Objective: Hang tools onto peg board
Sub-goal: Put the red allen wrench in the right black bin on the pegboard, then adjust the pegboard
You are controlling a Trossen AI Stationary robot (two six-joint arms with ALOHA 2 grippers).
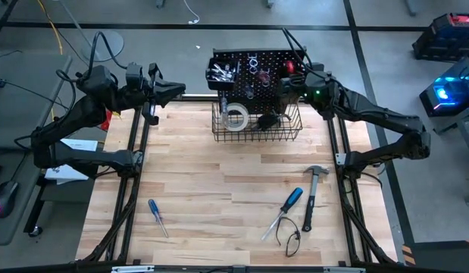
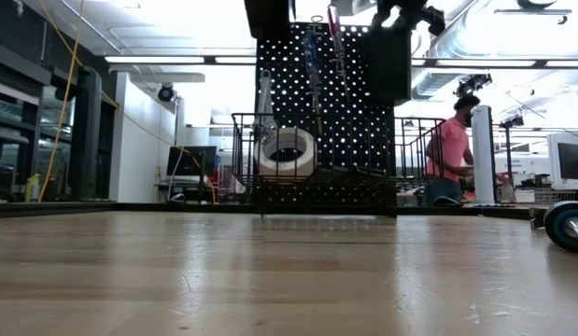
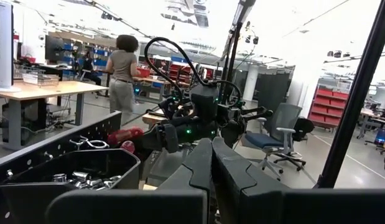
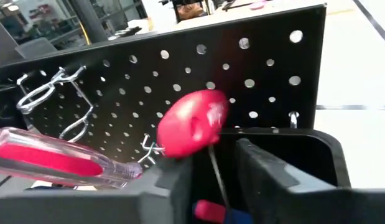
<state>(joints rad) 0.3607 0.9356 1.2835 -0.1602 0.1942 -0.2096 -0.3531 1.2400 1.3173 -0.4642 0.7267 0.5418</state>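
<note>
Pegboard (image 1: 253,72) stands at table's far edge in high view; right gripper (image 1: 289,85) is at its right bin, left gripper (image 1: 176,92) parked off board's left side. Hammer (image 1: 312,193), blue screwdriver (image 1: 289,205), pliers (image 1: 292,235), small blue screwdriver (image 1: 157,217) lie on table toward its near edge, unhung.

Low view: tape roll (image 2: 287,149) sits in wire basket (image 2: 317,154), below the grippers.

Left wrist view: fingers (image 3: 208,171) pressed together, empty.

Right wrist view: fingers part-spread around red-handled screwdriver (image 4: 191,124), handle top poking just above the fingertips, shaft down in the bin (image 4: 304,149); whether pads touch it, can't tell. Judgement: release step; next, spread wider, back off straight, then fetch the hammer.
</note>
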